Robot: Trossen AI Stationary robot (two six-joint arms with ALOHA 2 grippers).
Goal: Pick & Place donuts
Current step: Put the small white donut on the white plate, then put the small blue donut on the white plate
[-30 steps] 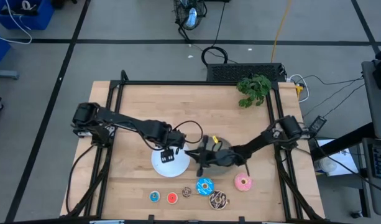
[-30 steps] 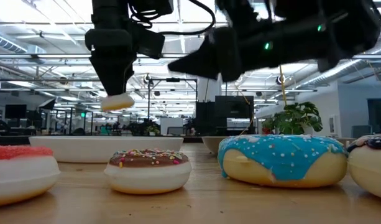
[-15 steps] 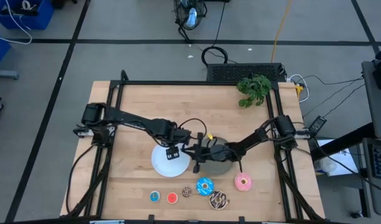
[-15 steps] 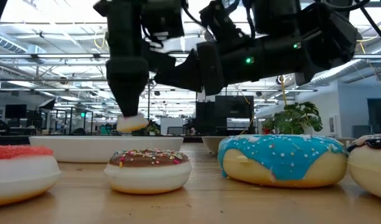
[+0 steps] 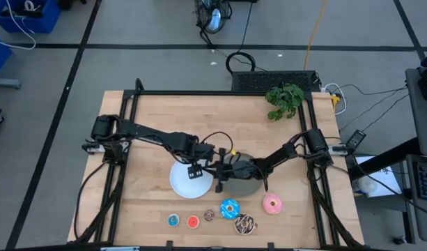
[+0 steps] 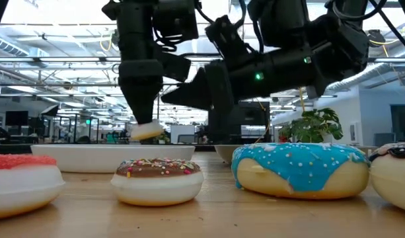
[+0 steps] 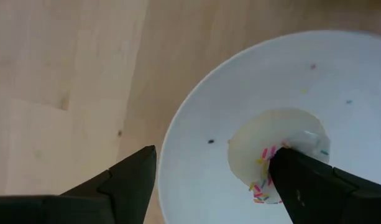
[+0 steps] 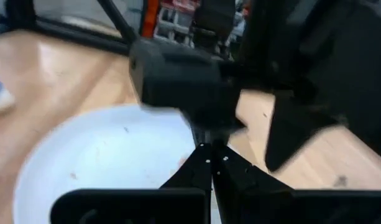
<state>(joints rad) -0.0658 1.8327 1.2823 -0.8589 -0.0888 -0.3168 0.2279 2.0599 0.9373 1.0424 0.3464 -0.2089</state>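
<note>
My left gripper (image 7: 213,152) hangs open over the round white plate (image 5: 182,183). The tiny pale pink donut (image 7: 265,163) is at one of its fingers, and in the low view this donut (image 6: 147,130) shows just above the plate's rim. My right gripper (image 8: 206,149) is shut on nothing. It hovers beside the left gripper, between the white plate and the grey plate (image 5: 249,185). The other donuts rest flat along the table's near edge: tiny blue (image 5: 173,220), tiny red (image 5: 192,222), tiny brown (image 5: 209,215), blue-iced (image 5: 229,208), chocolate (image 5: 244,224), pink (image 5: 272,203). My left gripper touches the pale pink donut only with one finger (image 7: 302,180), at the donut's edge (image 7: 274,155); the other finger (image 7: 131,180) stands well apart from it. The fingers point down from above. The donut still hangs from that finger and does not rest on the plate.
A green toy plant (image 5: 284,100) sits at the far right corner. A black frame runs along the table's edges. Bare wood lies on the left and far parts of the table. The two arms stand close together over the plates.
My left gripper carried the pale pink donut toward the table's right and down, from higher up to just above the white plate's rim, then held there. My right gripper moved a little toward the table's left, closer to the left gripper.
</note>
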